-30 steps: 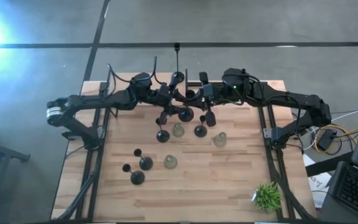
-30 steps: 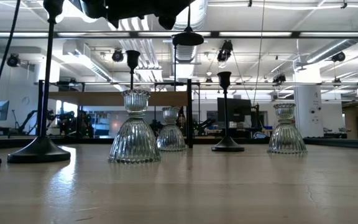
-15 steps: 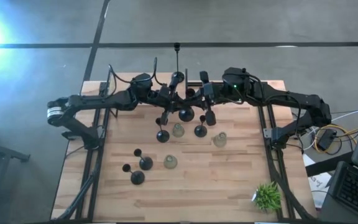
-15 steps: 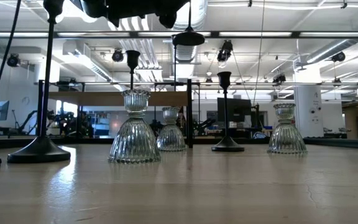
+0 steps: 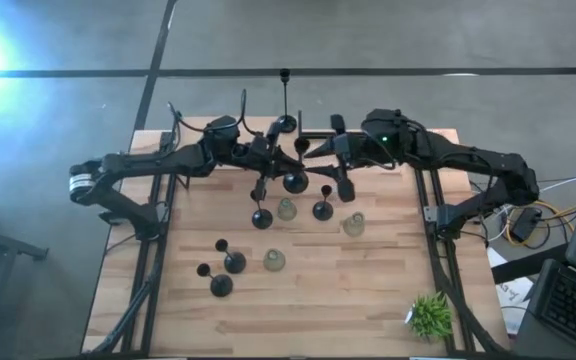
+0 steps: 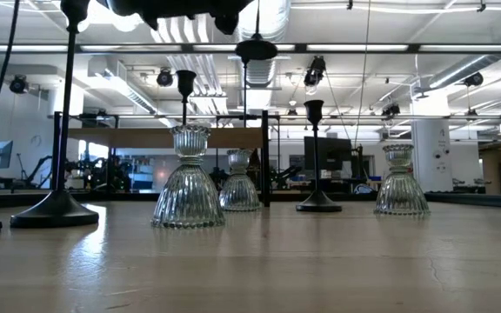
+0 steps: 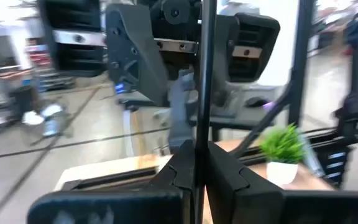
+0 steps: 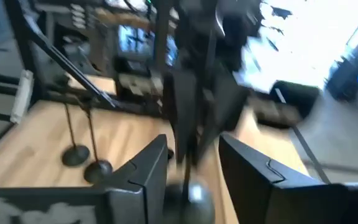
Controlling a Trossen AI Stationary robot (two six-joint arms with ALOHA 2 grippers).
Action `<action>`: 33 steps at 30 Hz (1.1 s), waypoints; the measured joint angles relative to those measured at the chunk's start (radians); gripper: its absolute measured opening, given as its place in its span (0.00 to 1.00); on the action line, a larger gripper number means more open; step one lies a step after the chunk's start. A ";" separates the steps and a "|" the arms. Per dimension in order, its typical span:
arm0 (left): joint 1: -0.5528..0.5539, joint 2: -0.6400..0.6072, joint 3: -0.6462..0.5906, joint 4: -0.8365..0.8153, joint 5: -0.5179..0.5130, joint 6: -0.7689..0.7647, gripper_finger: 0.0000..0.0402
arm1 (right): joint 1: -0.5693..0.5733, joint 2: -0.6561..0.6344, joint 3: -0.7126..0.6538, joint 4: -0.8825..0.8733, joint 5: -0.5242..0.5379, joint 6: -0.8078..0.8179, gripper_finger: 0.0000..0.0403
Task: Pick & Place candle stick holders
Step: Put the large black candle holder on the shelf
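- The sorting looks early. One tall black candle stick holder with a round base and thin stem (image 5: 294, 182) is lifted off the wooden table (image 5: 368, 290), held between the two arms near the table's far edge.
- The left gripper (image 7: 194, 171) has its dark fingers clamped on that holder's thin stem, which runs straight up between them in the left wrist view.
- The right gripper (image 8: 191, 162) faces the left one from just beside it. Its fingers stand apart, with a dark shape that may be the same holder between them; the blurred view makes contact impossible to confirm.
- Left on the table: three squat pale-green ribbed glass holders (image 5: 274, 260), with black holders around them.
- Among those, two short black holders (image 5: 322, 208) stand near the middle and two more black holders (image 5: 221, 284) cluster toward the left front.
- A small green potted plant (image 5: 431, 316) sits at the right front corner, well apart.
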State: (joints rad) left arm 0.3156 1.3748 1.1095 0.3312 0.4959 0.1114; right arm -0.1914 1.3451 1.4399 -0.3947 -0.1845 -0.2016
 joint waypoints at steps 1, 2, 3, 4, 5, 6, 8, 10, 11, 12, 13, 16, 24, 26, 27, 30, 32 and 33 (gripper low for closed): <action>0.000 -0.019 0.000 -0.033 -0.017 0.014 0.05 | -0.006 -0.017 0.000 -0.040 0.007 0.006 0.37; 0.000 -0.037 -0.001 -0.064 -0.039 0.028 0.05 | -0.010 -0.032 -0.001 -0.072 0.008 0.017 0.38; 0.000 -0.057 -0.001 -0.090 -0.060 0.042 0.05 | -0.015 -0.050 -0.004 -0.101 0.008 0.029 0.39; 0.001 -0.081 -0.001 -0.122 -0.083 0.054 0.05 | -0.017 -0.067 -0.011 -0.127 0.010 0.040 0.40; 0.001 -0.102 -0.003 -0.146 -0.107 0.070 0.05 | -0.018 -0.086 -0.020 -0.143 0.009 0.054 0.40; 0.002 -0.127 -0.007 -0.155 -0.137 0.085 0.05 | -0.021 -0.107 -0.035 -0.155 0.009 0.066 0.40; 0.015 -0.174 -0.032 -0.161 -0.174 0.097 0.05 | -0.021 -0.148 -0.079 -0.160 0.009 0.086 0.39; 0.043 -0.222 -0.063 -0.163 -0.193 0.091 0.05 | -0.025 -0.195 -0.139 -0.161 0.018 0.108 0.38; 0.059 -0.246 -0.080 -0.165 -0.203 0.088 0.05 | -0.025 -0.218 -0.171 -0.159 0.034 0.122 0.37; 0.077 -0.270 -0.098 -0.166 -0.217 0.080 0.05 | -0.026 -0.243 -0.205 -0.148 0.044 0.139 0.36; 0.095 -0.296 -0.116 -0.166 -0.230 0.075 0.05 | -0.026 -0.269 -0.240 -0.138 0.065 0.155 0.35; 0.153 -0.366 -0.159 -0.157 -0.268 0.059 0.05 | -0.026 -0.343 -0.348 -0.071 0.135 0.206 0.33; 0.253 -0.419 -0.193 -0.150 -0.378 0.027 0.05 | -0.025 -0.490 -0.592 0.182 0.249 0.252 0.27; 0.269 -0.409 -0.196 -0.150 -0.412 0.027 0.05 | -0.025 -0.506 -0.634 0.209 0.303 0.251 0.26; 0.276 -0.402 -0.197 -0.148 -0.415 0.026 0.05 | -0.025 -0.510 -0.651 0.220 0.334 0.251 0.26; 0.295 -0.375 -0.200 -0.123 -0.419 0.020 0.05 | -0.025 -0.516 -0.687 0.226 0.422 0.250 0.24; 0.306 -0.350 -0.200 -0.095 -0.416 0.015 0.05 | -0.025 -0.514 -0.701 0.229 0.468 0.253 0.23; 0.315 -0.337 -0.200 -0.079 -0.412 0.012 0.05 | -0.025 -0.512 -0.707 0.230 0.484 0.254 0.23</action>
State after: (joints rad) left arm 0.6302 1.0382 0.9100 0.2525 0.0835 0.1231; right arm -0.2169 0.8333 0.7330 -0.1650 0.2999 0.0528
